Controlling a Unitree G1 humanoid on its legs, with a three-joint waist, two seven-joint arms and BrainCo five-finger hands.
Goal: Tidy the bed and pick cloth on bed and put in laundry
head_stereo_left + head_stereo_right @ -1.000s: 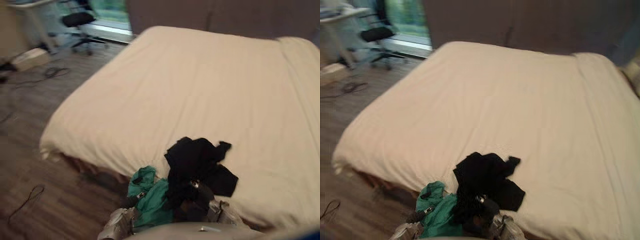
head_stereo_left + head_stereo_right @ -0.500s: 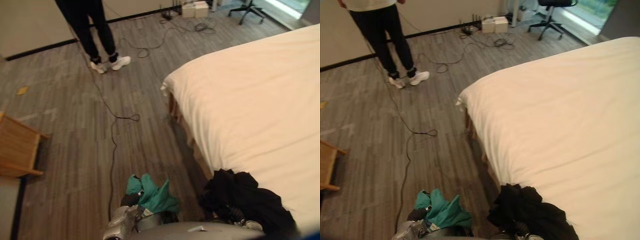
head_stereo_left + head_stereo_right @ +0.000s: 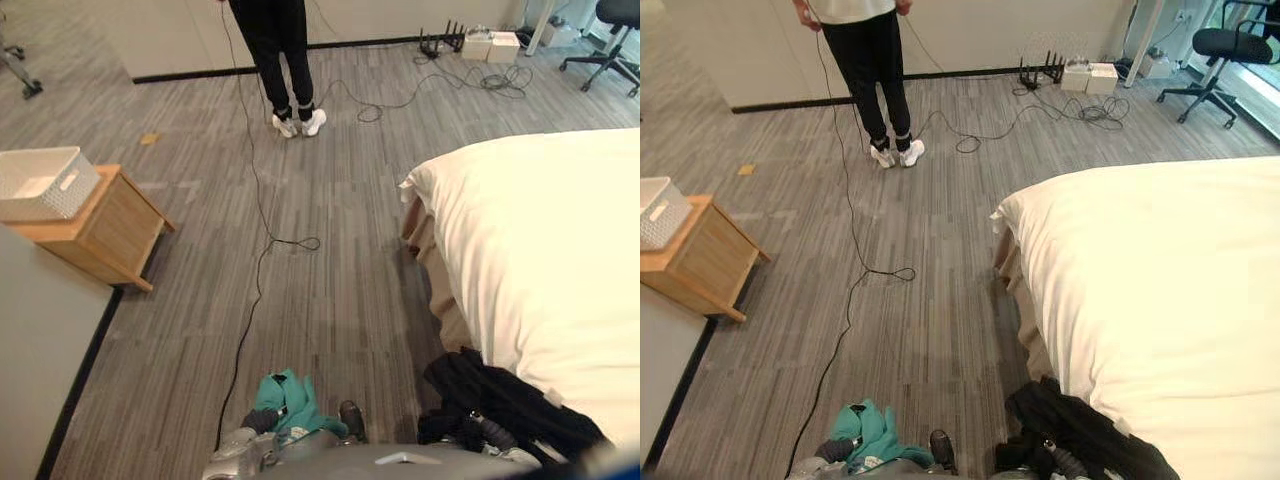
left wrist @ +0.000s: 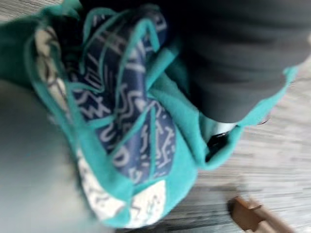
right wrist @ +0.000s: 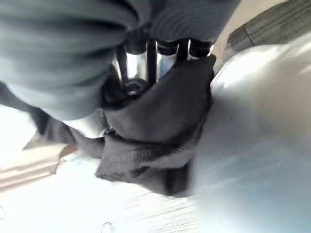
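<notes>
Down at the foot of my view, the left robot hand (image 3: 240, 452) carries the bunched teal cloth with a blue patterned lining (image 3: 290, 402) over the grey plank floor (image 3: 330, 300). The cloth partly hides the hand, which is closed on it. The right robot hand (image 5: 167, 57) has its fingers curled into the crumpled black garment (image 3: 505, 400), which sits at the near edge of the cream-covered bed (image 3: 540, 250). The white slotted basket (image 3: 40, 182) on the small wooden worktop (image 3: 95, 228) is, I think, the laundry, though I can't see into it from here. To carry well I would keep both grips firm, lift the black garment clear of the bed, and steer left, away from the standing person (image 3: 280, 50) and across the cable on the floor (image 3: 262, 250). Against half a second ago the whole view has swung left. The basket now shows and the bed sits further right, so that is the camera turning and nothing has been moved.
</notes>
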